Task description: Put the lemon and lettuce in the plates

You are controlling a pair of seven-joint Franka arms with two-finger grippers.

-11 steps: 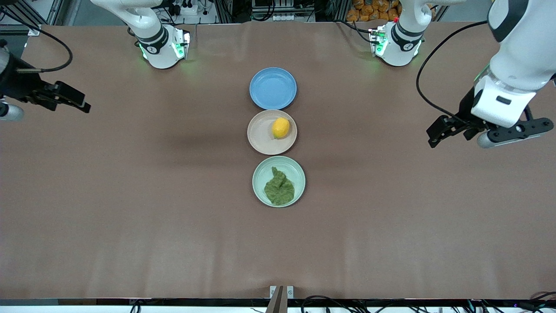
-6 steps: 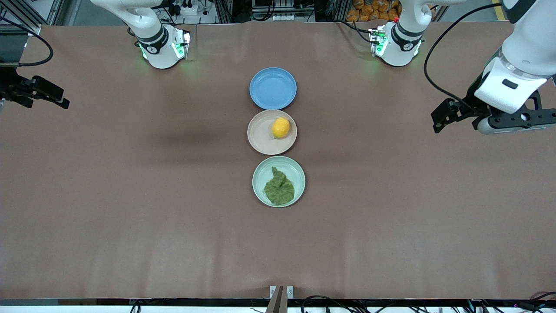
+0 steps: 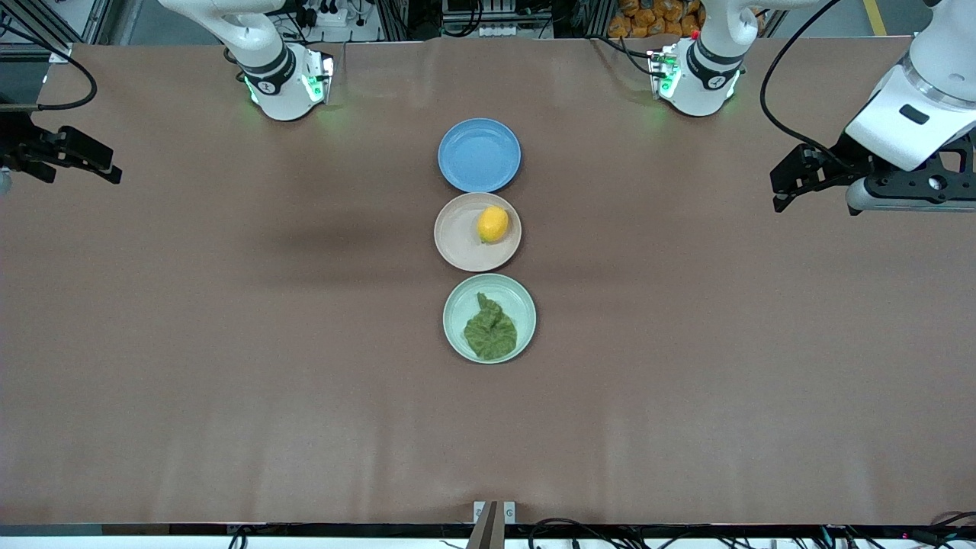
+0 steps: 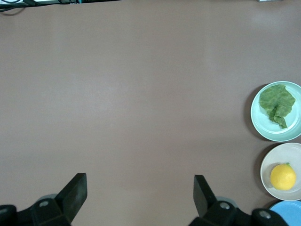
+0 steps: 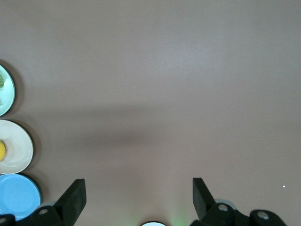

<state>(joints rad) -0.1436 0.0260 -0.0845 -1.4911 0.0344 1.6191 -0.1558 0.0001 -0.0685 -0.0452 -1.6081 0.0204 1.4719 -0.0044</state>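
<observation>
Little is left to go wrong for you here, by my reading: both items already sit in plates, so the risk lies in any needless return to the middle of the surface. Send an arm back low and you could clip a rim and slide a plate, or roll the lemon out (it is round and rests near its plate's edge toward the left arm's end).

The lemon, small, oval, bright yellow, lies in the beige-pink plate. The lettuce, a dark green wrinkly leaf with ragged edges, folded on itself, lies in the mint green plate, which is the plate nearest the front camera. The blue plate holds nothing and touches the beige-pink one, or nearly so.

Left gripper: over bare surface at the left arm's end, well apart from the plates, fingers spread and holding nothing. Right gripper: over bare surface at the right arm's end, fingers spread too, empty. The light leaf could shift in any draught from a close pass.
</observation>
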